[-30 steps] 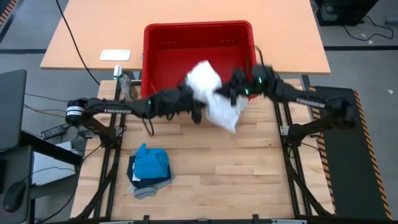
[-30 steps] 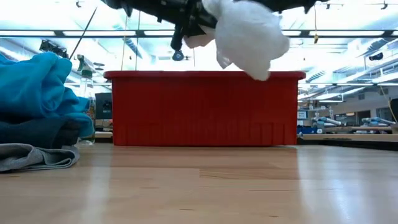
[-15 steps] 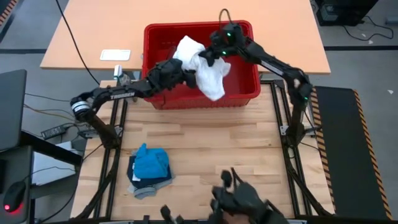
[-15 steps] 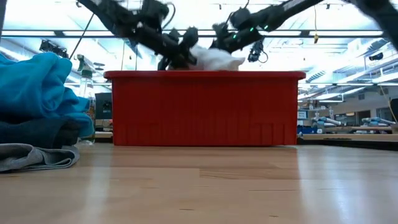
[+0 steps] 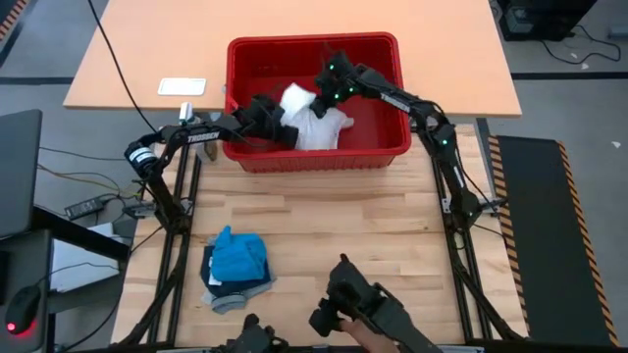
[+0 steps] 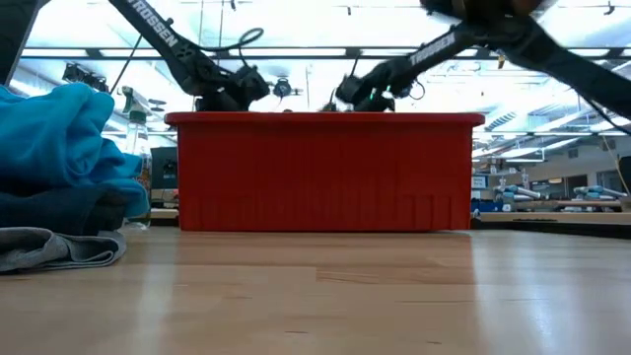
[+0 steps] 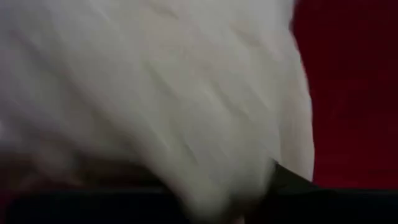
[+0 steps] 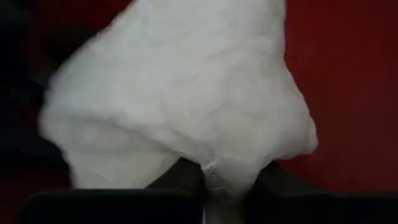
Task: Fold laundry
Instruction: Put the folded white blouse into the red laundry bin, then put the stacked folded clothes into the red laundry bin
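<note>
Both grippers and the white cloth [image 5: 312, 123] have dropped from above the basket rim to inside the red basket [image 5: 378, 157] since half a second ago; in the low view the cloth is now hidden behind the basket wall [image 6: 325, 173].

Left gripper [image 5: 287, 132] is at the cloth's left edge inside the basket; its wrist view is filled with white fabric, fingers mostly covered, so I cannot tell whether it grips or has let go. Right gripper [image 5: 324, 98] sits at the cloth's top right inside the basket; two dark fingers [image 8: 186, 177] flank a fold of white cloth that hangs down between them, so it looks pinched, fingers narrow.

Readable writing: "TROSSEN" on the left arm [image 5: 201, 137], part of it also visible in the low view.

Front-left of the basket, one stack of three garments: bright blue garment [image 5: 238, 257] on top, navy garment [image 5: 211, 273] under it, grey T-shirt [image 5: 234, 294] at the bottom, mostly covered. No logo visible.

Front of the basket, at the table's near edge, two dark gripper-like devices, cut off, a person's hand at the right one.
</note>
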